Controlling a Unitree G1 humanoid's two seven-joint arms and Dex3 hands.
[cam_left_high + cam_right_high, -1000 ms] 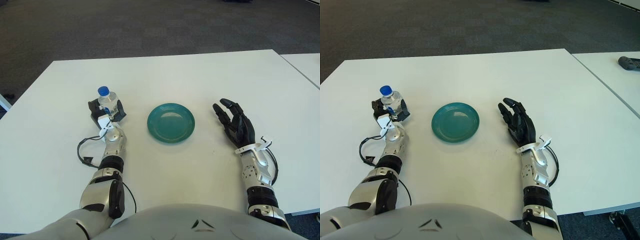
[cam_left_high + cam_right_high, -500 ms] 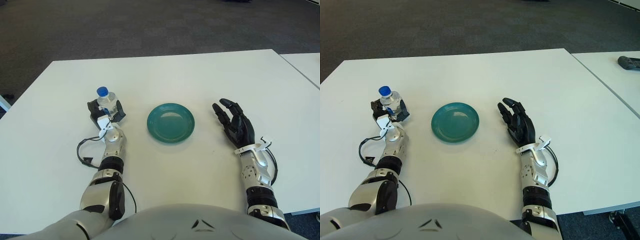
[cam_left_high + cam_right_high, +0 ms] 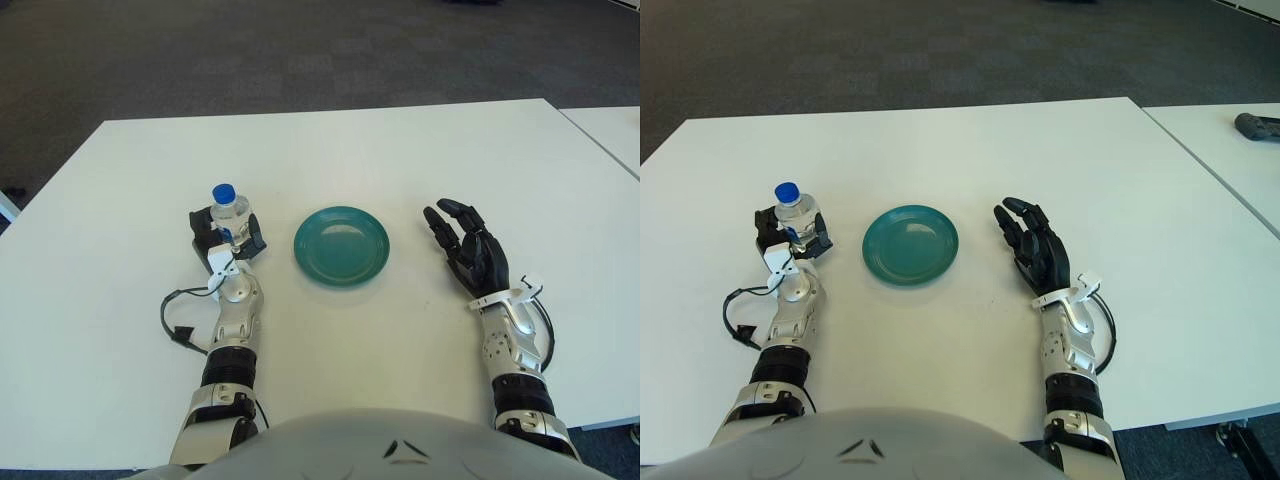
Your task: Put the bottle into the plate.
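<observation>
A small clear bottle [image 3: 230,211] with a blue cap stands upright in my left hand [image 3: 228,236], whose dark fingers are curled around its lower body. It is held left of the teal plate [image 3: 341,245], a short gap away. The plate lies flat on the white table [image 3: 320,150] with nothing in it. My right hand [image 3: 467,248] shows to the right of the plate, fingers spread and holding nothing. Whether the bottle's base touches the table is hidden by the fingers.
A dark object [image 3: 1258,126] lies on a second white table at the far right. A black cable [image 3: 178,318] loops beside my left wrist. Dark carpet lies beyond the table's far edge.
My left hand has moved right, toward the plate, carrying the bottle with it. The right hand and the plate have stayed put.
</observation>
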